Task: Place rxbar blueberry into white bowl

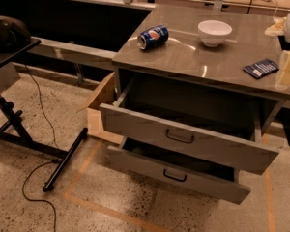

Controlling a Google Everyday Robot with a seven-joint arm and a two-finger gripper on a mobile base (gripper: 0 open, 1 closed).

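The rxbar blueberry (261,67), a flat dark navy bar, lies on the right side of the grey table top (193,62). The white bowl (214,32) stands upright and empty at the back of the table, to the left of and behind the bar. My gripper (289,67) shows only as a pale shape at the right edge of the camera view, just right of the bar and close to it. Most of the arm is cut off by the frame edge.
A blue Pepsi can (152,36) lies on its side at the table's back left. Two drawers hang open below the top, an upper one (183,138) and a lower one (176,174). A cardboard box (97,111) and a black stand (19,124) are on the floor at left.
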